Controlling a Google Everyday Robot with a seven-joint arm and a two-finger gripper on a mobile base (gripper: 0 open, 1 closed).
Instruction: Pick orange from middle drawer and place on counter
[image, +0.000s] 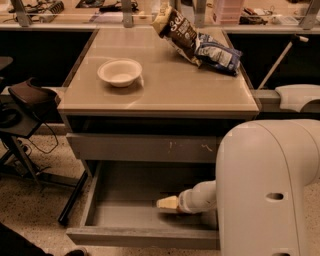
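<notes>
The middle drawer (125, 212) is pulled open below the cabinet, its grey floor showing. My gripper (167, 204) is inside the drawer, low over the floor right of centre, reaching in from the right on its white arm (200, 197). The orange does not show; the gripper and arm hide the spot where it would lie. The beige counter (165, 90) is the cabinet top above.
A white bowl (119, 71) sits on the counter's left part. Two snack bags (197, 42) lie at its back right. A shut drawer front with pale scratches (145, 147) is above the open drawer. A black stool (27, 102) stands left. My white body (270, 190) fills the lower right.
</notes>
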